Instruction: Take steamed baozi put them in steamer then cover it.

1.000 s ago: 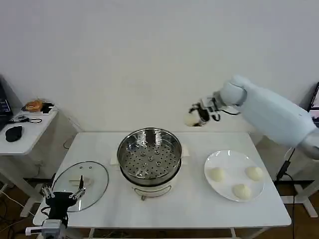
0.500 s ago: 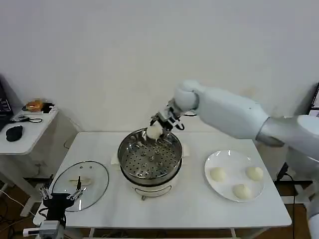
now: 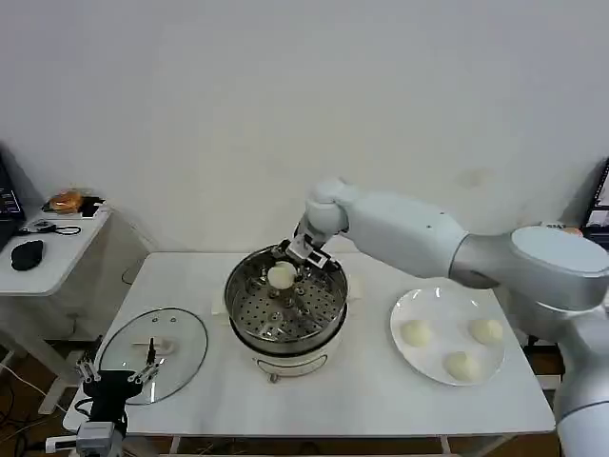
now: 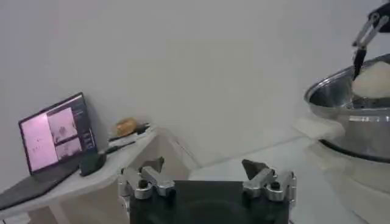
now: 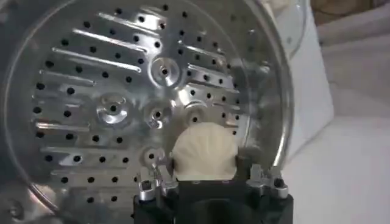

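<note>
- My right gripper [image 5: 206, 178] has its fingers [image 5: 153, 180] closed on one steamed baozi [image 5: 203, 152]; in the right wrist view the bun sits between them, over the perforated tray floor of the steamer [image 5: 109, 73] and near its wall
- In the head view the same baozi [image 3: 281, 276] hangs inside the rim at the far side of the steamer [image 3: 285, 300], held by the right gripper [image 3: 288, 262]; I cannot tell if it already touches the tray
- My worry: the dough is soft, so if I open while it is not yet down it may drop and roll, and it can also stick to one finger and be pulled up when I lift away
- The fingers are close to the steel wall, so opening wide or going lower could hit the wall or push the pot on its white base
- Three baozi [image 3: 461, 366] wait on the white plate [image 3: 404, 354]; if this one lands in the middle, the others may get pressed together
- The glass cover [image 3: 152, 352] lies flat on the table [image 3: 381, 400] near the left gripper [image 4: 207, 181], which is parked well above the table with fingers wide apart; a bun leaning on the rim would later stop the cover from sitting flat
</note>
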